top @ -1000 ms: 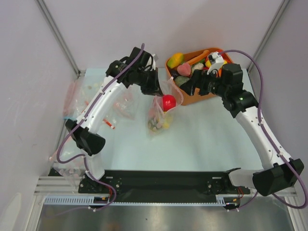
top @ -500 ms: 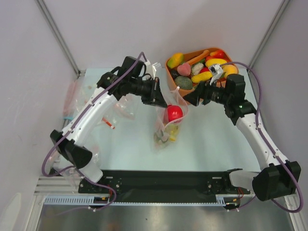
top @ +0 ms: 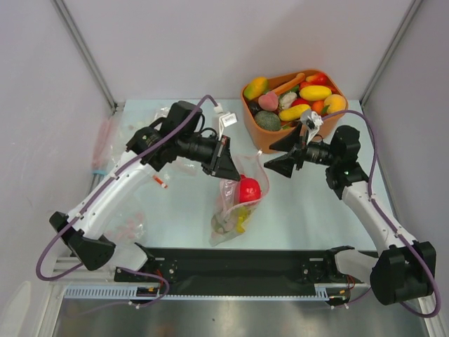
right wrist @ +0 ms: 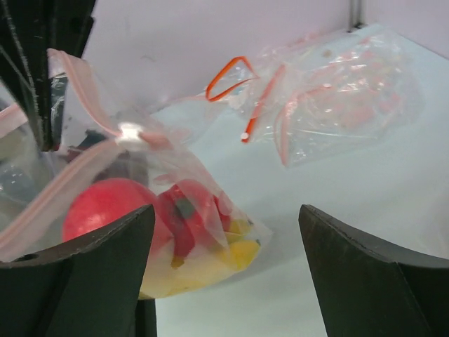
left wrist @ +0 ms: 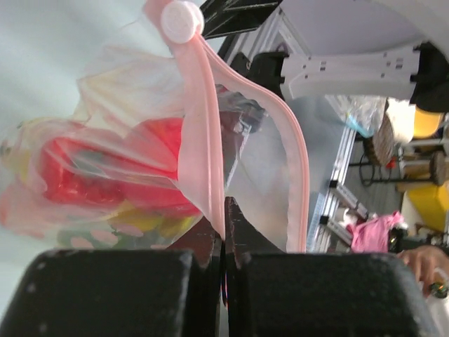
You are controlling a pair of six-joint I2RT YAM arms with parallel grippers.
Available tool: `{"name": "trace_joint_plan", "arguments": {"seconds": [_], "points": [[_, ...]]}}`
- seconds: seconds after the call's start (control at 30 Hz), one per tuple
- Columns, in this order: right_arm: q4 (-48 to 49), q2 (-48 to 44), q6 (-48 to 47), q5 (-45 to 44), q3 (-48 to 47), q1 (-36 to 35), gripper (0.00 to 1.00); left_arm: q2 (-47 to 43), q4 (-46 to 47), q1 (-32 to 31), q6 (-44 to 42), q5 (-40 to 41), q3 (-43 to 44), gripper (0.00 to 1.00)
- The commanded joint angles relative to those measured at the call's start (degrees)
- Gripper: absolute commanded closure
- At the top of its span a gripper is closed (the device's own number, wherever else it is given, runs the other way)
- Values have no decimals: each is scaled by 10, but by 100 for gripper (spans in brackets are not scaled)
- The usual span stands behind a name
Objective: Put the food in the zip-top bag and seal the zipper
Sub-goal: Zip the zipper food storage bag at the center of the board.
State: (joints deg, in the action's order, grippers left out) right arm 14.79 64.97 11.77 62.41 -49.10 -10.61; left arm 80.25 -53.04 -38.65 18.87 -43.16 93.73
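Observation:
The zip-top bag [top: 231,207] hangs slanted over the table's middle, its bottom clear of the surface. My left gripper [top: 226,163] is shut on its pale pink zipper [left wrist: 200,133], with the fingertips [left wrist: 235,225] pinched on one side of the strip; the mouth gapes. Inside lies food: a red round piece [top: 249,189] over yellow pieces [top: 242,219]. My right gripper [top: 278,159] stands open and holds nothing, just right of the bag's mouth. In the right wrist view the bag [right wrist: 189,232] and its red food [right wrist: 98,210] sit ahead of the right gripper [right wrist: 226,221].
The orange tub [top: 248,107] with several more toy fruits stands at the back right, behind my right gripper. Other clear bags lie at the left [top: 105,144], near the left arm [top: 184,151] and at the near left [top: 130,225]. Orange-red-stripped bags [right wrist: 330,105] show behind.
The left arm has carried the bag toward the near side. The right gripper has come away from the tub, lower and nearer, beside the bag's mouth. The red piece is still near the bag's mouth.

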Motion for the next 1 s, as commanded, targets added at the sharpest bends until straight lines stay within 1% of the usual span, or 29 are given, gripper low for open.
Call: {"name": "trace_joint_plan", "arguments": {"seconds": [0.0, 0.07, 0.1, 0.13, 0.17, 0.27, 0.3, 0.33, 0.37, 0.4, 0.43, 0.47, 0.5, 0.53, 0.57, 0.6, 0.63, 0.67, 0.7, 0.73, 0.77, 0.83, 0.9, 0.93, 0.97], "points": [[57, -20, -68, 74, -9, -26, 11, 1, 11, -34, -59, -4, 22, 100], [-2, -15, -103, 96, -28, -41, 12, 17, 4, -50, -73, 1, 41, 100], [-18, -13, -132, 100, -32, -46, 12, 22, 0, -56, -76, 1, 46, 100], [-37, -10, -141, 103, -35, -49, 14, 26, -3, -63, -81, 0, 51, 99], [-35, -9, -145, 107, -34, -49, 14, 27, -6, -70, -91, 2, 55, 100], [0, -6, -124, 157, -29, -51, 15, 23, -22, -94, -110, 18, 51, 100], [5, -5, -120, 167, -33, -54, 22, 22, -22, -95, -111, 17, 49, 100], [5, -5, -120, 174, -35, -57, 33, 18, -23, -95, -111, 15, 46, 100], [3, -5, -124, 190, -35, -60, 50, 16, -22, -95, -111, 18, 45, 100], [-5, -7, -133, 194, -40, -65, 76, 14, -23, -95, -111, 23, 47, 100], [-37, -10, -160, 196, -48, -69, 86, 13, -24, -95, -113, 26, 50, 100], [-60, -11, -181, 198, -53, -71, 93, 12, -25, -95, -117, 28, 56, 100], [-81, -12, -196, 199, -58, -71, 97, 11, -28, -95, -118, 43, 58, 100], [-110, -13, -207, 200, -66, -71, 100, 11, -29, -95, -118, 54, 61, 100], [-115, -14, -212, 197, -68, -71, 100, 16, -42, -95, -124, 66, 71, 98], [-115, -16, -207, 197, -71, -71, 100, 18, -50, -95, -126, 105, 76, 95], [-108, -18, -199, 195, -72, -71, 100, 20, -57, -95, -127, 125, 81, 91], [-93, -18, -153, 176, -75, -71, 100, 24, -68, -95, -131, 143, 93, 82], [-70, -18, -115, 168, -76, -71, 100, 28, -69, -95, -132, 155, 100, 78], [-35, -18, -80, 160, -78, -69, 100, 31, -72, -95, -134, 179, 106, 77], [-35, -20, -61, 141, -87, -67, 100, 36, -75, -95, -135, 191, 125, 76], [-61, -23, -47, 135, -96, -66, 100, 53, -86, -95, -139, 213, 144, 76], [-79, -37, -47, 103, -103, -67, 100, 67, -94, -95, -137, 235, 171, 74], [-91, -41, -42, 90, -103, -67, 100, 80, -97, -95, -138, 251, 181, 66], [-99, -51, -34, 36, -103, -66, 100, 83, -95, -96, -139, 259, 202, 60]]}}
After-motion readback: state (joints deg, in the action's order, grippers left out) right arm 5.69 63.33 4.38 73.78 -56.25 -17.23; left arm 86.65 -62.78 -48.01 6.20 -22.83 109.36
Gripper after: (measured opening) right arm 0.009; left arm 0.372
